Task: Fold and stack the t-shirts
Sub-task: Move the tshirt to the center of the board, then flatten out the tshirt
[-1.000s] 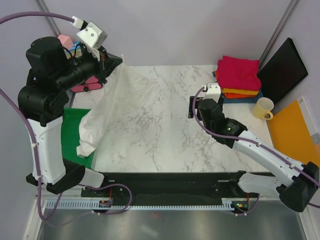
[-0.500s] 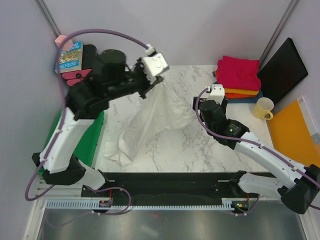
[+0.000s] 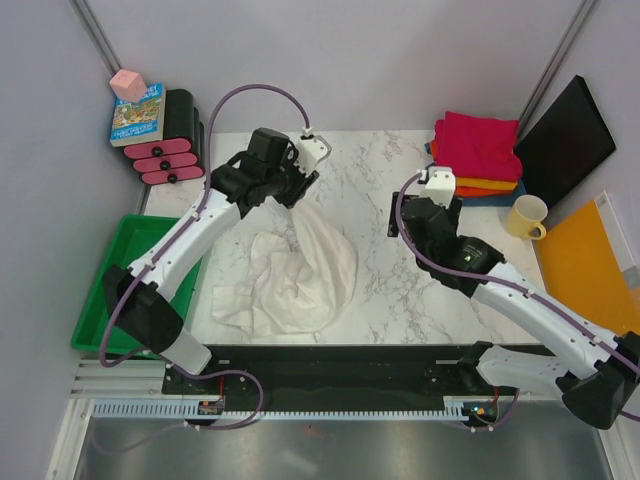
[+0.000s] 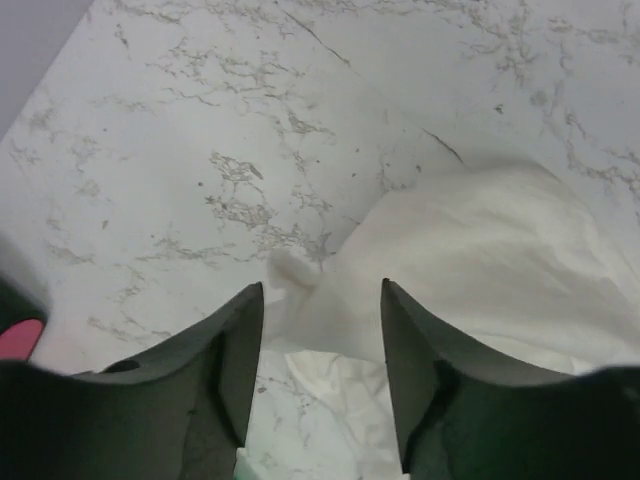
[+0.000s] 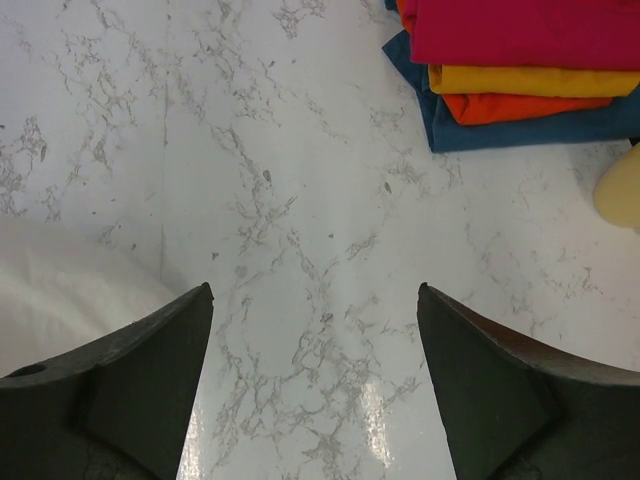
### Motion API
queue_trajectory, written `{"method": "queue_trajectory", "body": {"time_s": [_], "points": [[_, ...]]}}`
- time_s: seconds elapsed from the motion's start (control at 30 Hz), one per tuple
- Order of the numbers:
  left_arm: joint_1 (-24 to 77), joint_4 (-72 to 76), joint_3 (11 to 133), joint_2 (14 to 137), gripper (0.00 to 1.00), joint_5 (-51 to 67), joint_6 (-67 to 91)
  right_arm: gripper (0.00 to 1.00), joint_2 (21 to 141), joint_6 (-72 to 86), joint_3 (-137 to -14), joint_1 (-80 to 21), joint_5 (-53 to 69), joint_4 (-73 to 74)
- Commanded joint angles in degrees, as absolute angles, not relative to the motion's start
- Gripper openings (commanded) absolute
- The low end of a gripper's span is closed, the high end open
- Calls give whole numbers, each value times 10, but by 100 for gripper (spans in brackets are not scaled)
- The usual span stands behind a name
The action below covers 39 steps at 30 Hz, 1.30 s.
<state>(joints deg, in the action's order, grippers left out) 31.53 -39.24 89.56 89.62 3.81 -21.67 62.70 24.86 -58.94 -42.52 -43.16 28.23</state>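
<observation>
The off-white shirt (image 3: 300, 275) no longer hangs aloft: it lies heaped just below the left claw (image 4: 322, 292), whose jaws stand partly apart, holding nothing. The right claw (image 5: 312, 292) gapes empty, folded shirts (image 5: 520, 60) ahead-right.

Tabletop on this table (image 3: 350, 160) is a white marble-look slab, smooth and shiny enough to catch glare. The off-white t-shirt (image 3: 300, 275) lying on it is soft, matt, badly wrinkled cloth, and the folded t-shirts (image 3: 478, 143) in magenta, orange and dark blue are matt cloth too, just much smoother. The fingers (image 5: 130, 390) on the right gripper (image 5: 312, 300) and on the left gripper (image 4: 322, 300) look like dull black moulded plastic, the mug (image 3: 526, 216) has a glossy finish, and the green tray (image 3: 100, 310) looks like smooth plastic.
</observation>
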Motion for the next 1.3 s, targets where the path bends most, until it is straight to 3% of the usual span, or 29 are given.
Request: {"method": "queue_trajectory", "body": {"time_s": [0.0,0.07,0.27,0.43,0.67,0.97,1.27], "points": [[308,-299,862,900,89,19,-179,90,628,260,-609,-425,-447,315],[298,-298,859,904,99,25,-172,90,631,267,-603,-425,-445,318],[265,-306,860,897,99,38,-131,85,665,259,-581,-427,-403,299],[150,-360,866,850,99,121,-62,75,772,248,-598,-448,-352,254],[98,-391,748,712,99,78,-76,73,973,275,-651,-448,-258,168],[52,-413,653,631,99,69,-78,73,1076,278,-735,-442,-223,138],[43,-419,609,599,99,71,-77,53,1106,296,-720,-418,-174,135]]}}
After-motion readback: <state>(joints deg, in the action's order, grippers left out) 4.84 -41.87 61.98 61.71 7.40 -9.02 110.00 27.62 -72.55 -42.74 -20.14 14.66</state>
